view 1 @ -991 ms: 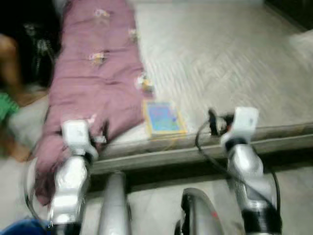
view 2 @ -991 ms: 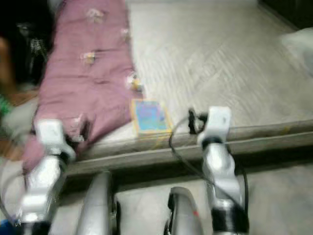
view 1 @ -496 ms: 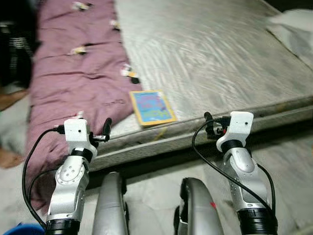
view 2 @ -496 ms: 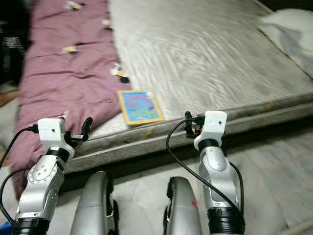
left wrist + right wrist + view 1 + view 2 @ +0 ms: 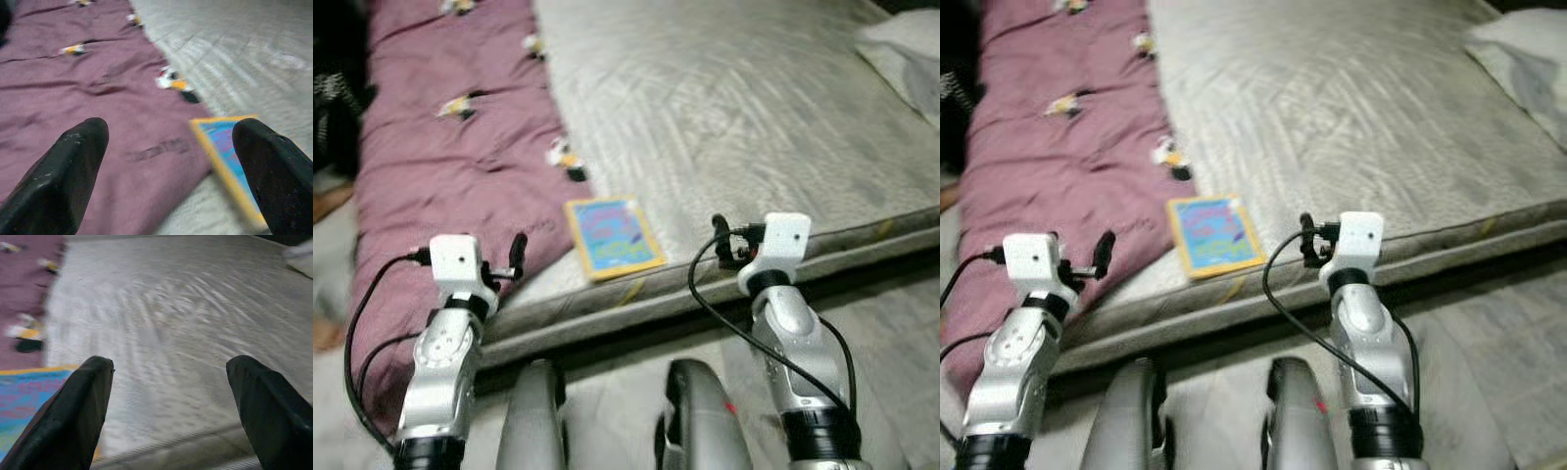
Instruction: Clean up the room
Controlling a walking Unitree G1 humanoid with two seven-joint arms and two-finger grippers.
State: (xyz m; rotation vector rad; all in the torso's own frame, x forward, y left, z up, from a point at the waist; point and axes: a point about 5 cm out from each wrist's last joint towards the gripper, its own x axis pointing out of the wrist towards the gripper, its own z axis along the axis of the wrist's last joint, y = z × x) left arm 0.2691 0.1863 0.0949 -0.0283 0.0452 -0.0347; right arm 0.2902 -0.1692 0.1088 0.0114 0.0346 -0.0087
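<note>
Wide bare stretch of grey mattress (image 5: 734,108) lies open ahead of the right gripper (image 5: 171,396). A flat blue book (image 5: 613,235) sits near the mattress edge between both arms. The mauve blanket (image 5: 460,166) covers the left side; white pillow (image 5: 1528,54) occupies the far right corner.

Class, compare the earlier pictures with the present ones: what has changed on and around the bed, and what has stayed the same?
Only the camera shifted as the robot moved; blur has lessened. Nothing was taken hold of or let go. The left tool and right tool stay raised at the mattress edge, both open and empty. The blue book still lies flat beside the purple blanket.
</note>
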